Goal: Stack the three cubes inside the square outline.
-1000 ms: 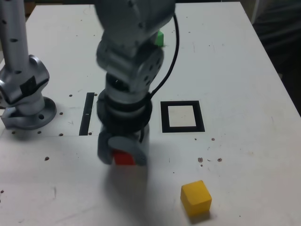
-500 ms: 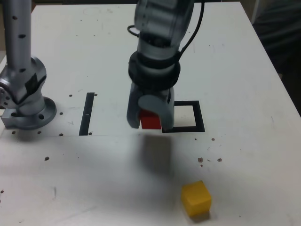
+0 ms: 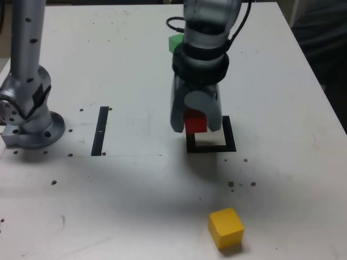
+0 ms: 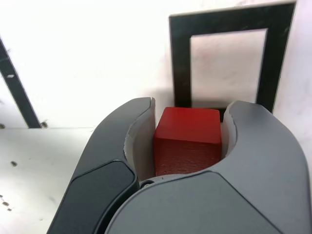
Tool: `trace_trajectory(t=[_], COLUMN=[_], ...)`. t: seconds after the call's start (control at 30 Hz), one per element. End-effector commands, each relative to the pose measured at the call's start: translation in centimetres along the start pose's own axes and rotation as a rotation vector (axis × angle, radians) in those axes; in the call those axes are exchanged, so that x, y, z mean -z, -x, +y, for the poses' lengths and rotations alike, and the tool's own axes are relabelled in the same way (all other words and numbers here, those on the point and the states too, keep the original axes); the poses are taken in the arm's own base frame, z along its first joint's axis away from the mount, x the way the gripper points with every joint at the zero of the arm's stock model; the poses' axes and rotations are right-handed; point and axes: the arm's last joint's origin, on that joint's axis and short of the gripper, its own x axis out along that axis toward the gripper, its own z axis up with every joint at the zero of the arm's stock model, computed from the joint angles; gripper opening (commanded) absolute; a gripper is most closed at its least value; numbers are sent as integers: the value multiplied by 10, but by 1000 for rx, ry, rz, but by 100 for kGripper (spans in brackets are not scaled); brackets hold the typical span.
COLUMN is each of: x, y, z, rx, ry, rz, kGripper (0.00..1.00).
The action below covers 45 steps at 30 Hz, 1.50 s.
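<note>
My gripper (image 3: 195,120) is shut on the red cube (image 3: 195,121), which hangs above the table over the near-left part of the square outline (image 3: 229,145). In the wrist view the red cube (image 4: 187,139) sits between both fingers (image 4: 141,141), with the square outline (image 4: 179,58) just beyond it. The yellow cube (image 3: 226,228) rests on the table near the front, toward the exterior view's right. The green cube (image 3: 175,43) shows at the back, partly hidden behind the arm.
The arm's base (image 3: 30,122) stands at the exterior view's left. A thin black strip (image 3: 101,130) lies flat between the base and the outline. Small dark specks dot the white table (image 3: 282,108).
The gripper has carried the red cube up and toward the exterior view's right, from near the front to over the square outline. The yellow cube has stayed put.
</note>
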Motion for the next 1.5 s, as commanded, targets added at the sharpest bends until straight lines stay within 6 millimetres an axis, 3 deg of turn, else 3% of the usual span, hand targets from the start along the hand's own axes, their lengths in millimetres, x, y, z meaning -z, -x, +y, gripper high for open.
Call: trace_trajectory(t=[0.0,0.47,1.03,1.1,1.27,1.33,1.47], x=[-6,-31,-39,-39,-39,-39,-38], y=[-4,-22,-32,-34,-41,-44,-45], z=[2,5,20,21,23,23,23], rx=[-1,0,15,22,54,62,66], ry=[-4,-11,2,-1,-13,-14,-12], rz=[7,28,42,44,54,57,56], kGripper=[30,30,31,43,85,93,96])
